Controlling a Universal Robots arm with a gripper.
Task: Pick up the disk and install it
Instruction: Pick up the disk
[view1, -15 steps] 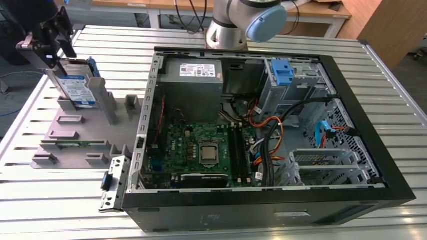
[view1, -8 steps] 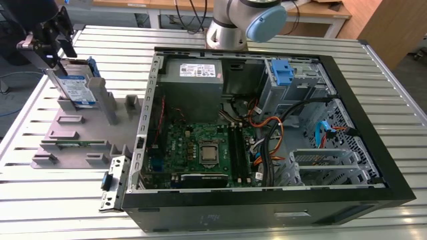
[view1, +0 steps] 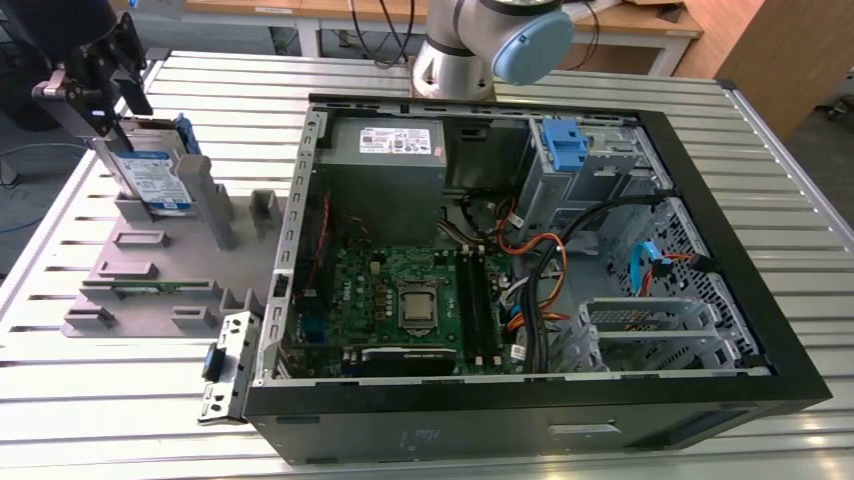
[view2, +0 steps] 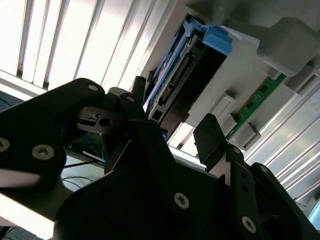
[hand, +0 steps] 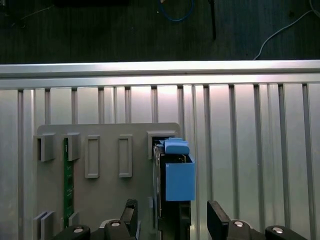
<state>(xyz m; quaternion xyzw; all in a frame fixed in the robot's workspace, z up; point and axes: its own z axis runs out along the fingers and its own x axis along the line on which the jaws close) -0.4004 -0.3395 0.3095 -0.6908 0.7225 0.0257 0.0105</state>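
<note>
In the first wrist view, taken from straight above, the gripper (hand: 172, 206) is seen spread wide. Its two black fingers (hand: 131, 214) are held on either side of the disk (hand: 175, 172), and a clear gap is left on each side, so nothing is pinched. The disk is seen edge-on here, and its blue side rail is turned up toward the camera.

In the exterior view the disk's broad face with the white-and-blue label is presented. The disk is stood upright in a slot at the far end of the grey plastic stand (view1: 174, 262). The stand is set on the slatted metal worktop (view1: 107, 400), close to the worktop's edge at the exterior view's left. The gripper is seen directly above the disk's upper edge.

An open computer case (view1: 534, 410) lies beside the stand and takes up the middle of the worktop. In it a grey power-supply box (view1: 387, 165) is seen at the far side and a green motherboard (view1: 400, 290) below it. The arm (view1: 481, 45) is mounted beyond the case's far edge.

In the second wrist view the disk is seen from low and close between the fingertips. Its connector edge and both blue rails are exposed. A green memory module (view2: 255, 102) is seated in another slot of the stand.
</note>
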